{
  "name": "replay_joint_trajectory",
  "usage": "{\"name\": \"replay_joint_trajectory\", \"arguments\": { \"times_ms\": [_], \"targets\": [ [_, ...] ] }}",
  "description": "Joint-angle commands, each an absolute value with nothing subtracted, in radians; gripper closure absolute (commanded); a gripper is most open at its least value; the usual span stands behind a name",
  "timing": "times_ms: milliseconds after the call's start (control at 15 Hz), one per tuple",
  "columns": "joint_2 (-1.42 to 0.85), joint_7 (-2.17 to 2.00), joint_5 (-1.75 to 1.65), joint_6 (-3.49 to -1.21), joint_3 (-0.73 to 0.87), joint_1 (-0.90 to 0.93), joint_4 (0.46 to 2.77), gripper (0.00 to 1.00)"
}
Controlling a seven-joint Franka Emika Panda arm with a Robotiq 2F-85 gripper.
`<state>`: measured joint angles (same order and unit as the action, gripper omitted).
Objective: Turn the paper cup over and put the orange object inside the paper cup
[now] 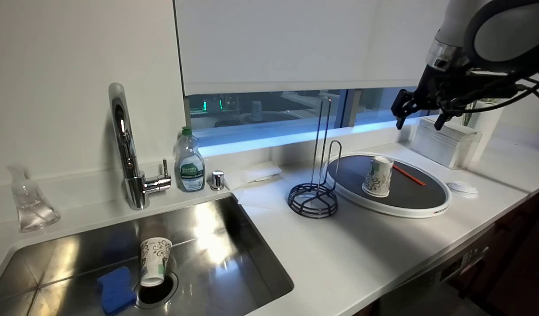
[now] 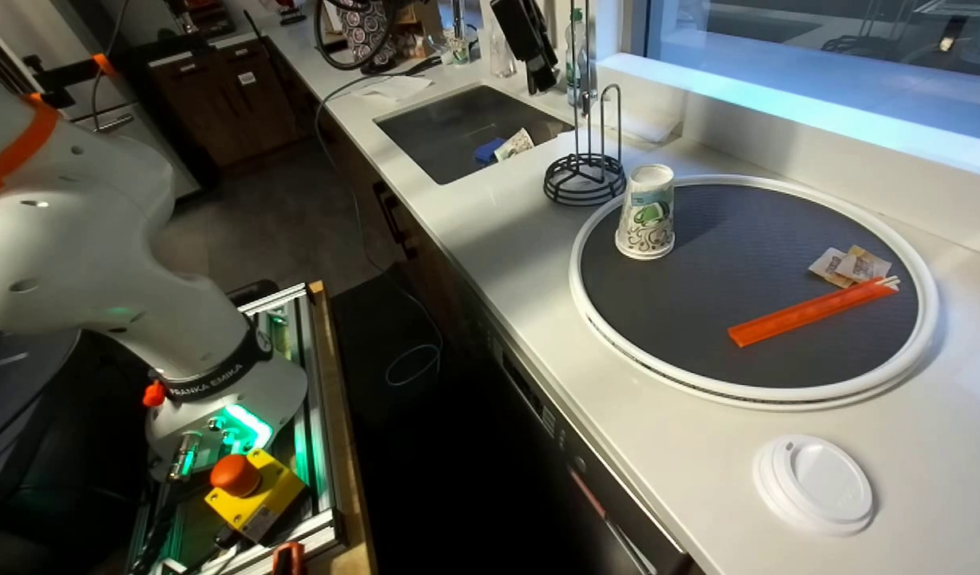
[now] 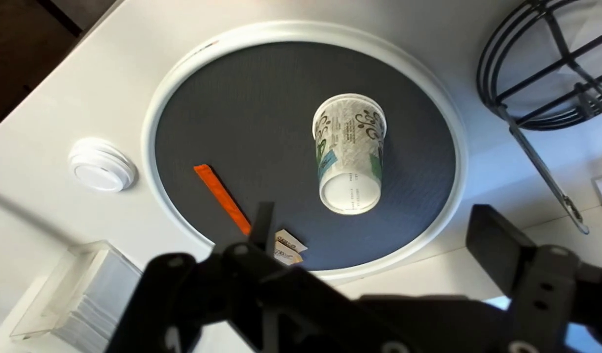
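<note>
Wire stand (image 2: 584,182): between sink (image 2: 450,120) and tray (image 2: 681,319)
Packets (image 2: 851,266): beside orange object (image 2: 809,313)
White lids (image 2: 813,485): bench (image 2: 529,259), near tray
Paper cup (image 2: 648,212): upside down on tray
Pincer (image 1: 420,124): spread apart

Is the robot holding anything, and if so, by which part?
Nothing is held: the open end effector is empty, while the upside-down paper cup and orange object both rest on the round tray.

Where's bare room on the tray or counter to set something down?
The tray is bare between its upturned paper cup and the orange sleeve. So is the counter, between the wire holder and front edge. Crowded: the sleeve's end, with packets right beside it.
</note>
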<state>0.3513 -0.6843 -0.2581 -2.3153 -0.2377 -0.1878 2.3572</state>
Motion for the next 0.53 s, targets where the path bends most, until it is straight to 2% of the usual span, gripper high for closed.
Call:
{"name": "replay_joint_trajectory", "arguments": {
  "times_ms": [0, 133, 467],
  "targets": [
    [0.349, -0.694, -0.272, -2.311, -0.207, -0.154, 2.355, 0.0],
    [0.288, -0.859, -0.354, -2.292, -0.235, -0.21, 2.313, 0.0],
    [0.145, -0.962, -0.451, -2.286, -0.189, -0.192, 2.225, 0.0]
  ]
}}
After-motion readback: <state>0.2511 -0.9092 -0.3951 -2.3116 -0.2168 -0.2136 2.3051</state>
